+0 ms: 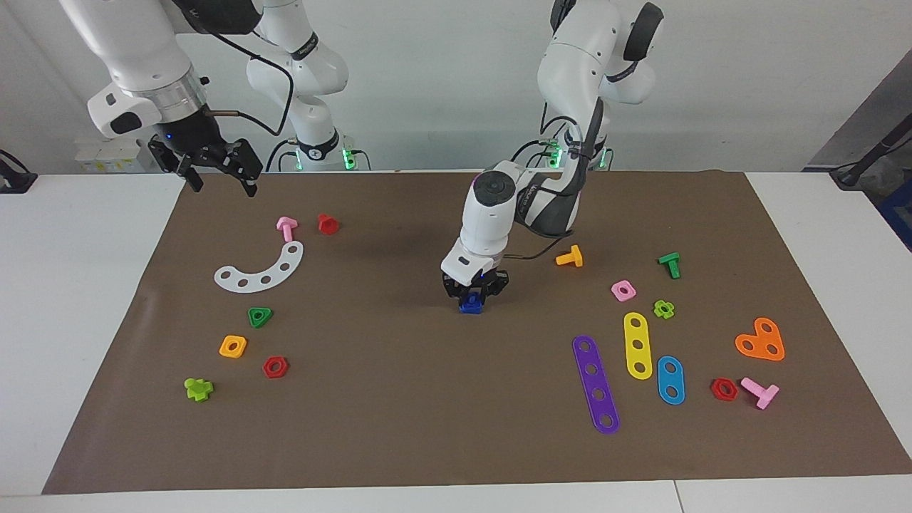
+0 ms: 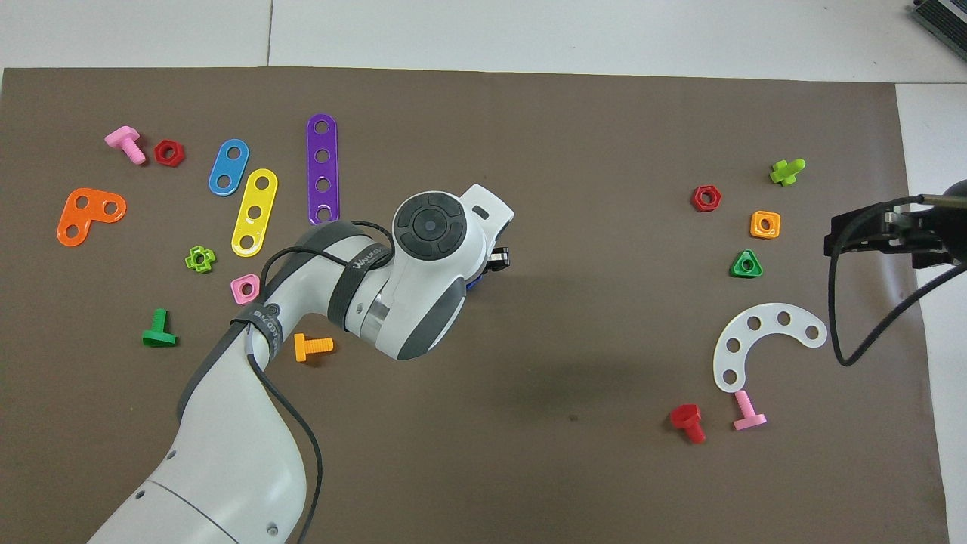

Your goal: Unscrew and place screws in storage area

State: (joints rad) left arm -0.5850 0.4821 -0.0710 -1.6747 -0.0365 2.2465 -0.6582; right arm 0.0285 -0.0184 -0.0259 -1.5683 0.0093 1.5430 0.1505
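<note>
The blue screw [image 1: 470, 305] stands on the middle of the brown mat [image 1: 399, 399]. My left gripper [image 1: 473, 293] points straight down and is shut on it. In the overhead view the left wrist covers the screw, and only a blue sliver [image 2: 474, 282] shows. The storage area is at the right arm's end of the mat, marked by a white curved strip [image 1: 260, 269] [image 2: 763, 340] and green [image 1: 260, 316], orange [image 1: 233, 346] and red [image 1: 275, 367] nuts. My right gripper [image 1: 219, 178] [image 2: 838, 238] waits open and empty, raised over that end's mat edge.
A pink bolt [image 1: 286, 228] and a red bolt [image 1: 327, 224] lie by the white strip. At the left arm's end lie purple [image 1: 596, 385], yellow [image 1: 638, 345] and blue [image 1: 670, 380] strips, an orange heart [image 1: 761, 340], an orange bolt [image 1: 570, 257] and a green bolt [image 1: 670, 264].
</note>
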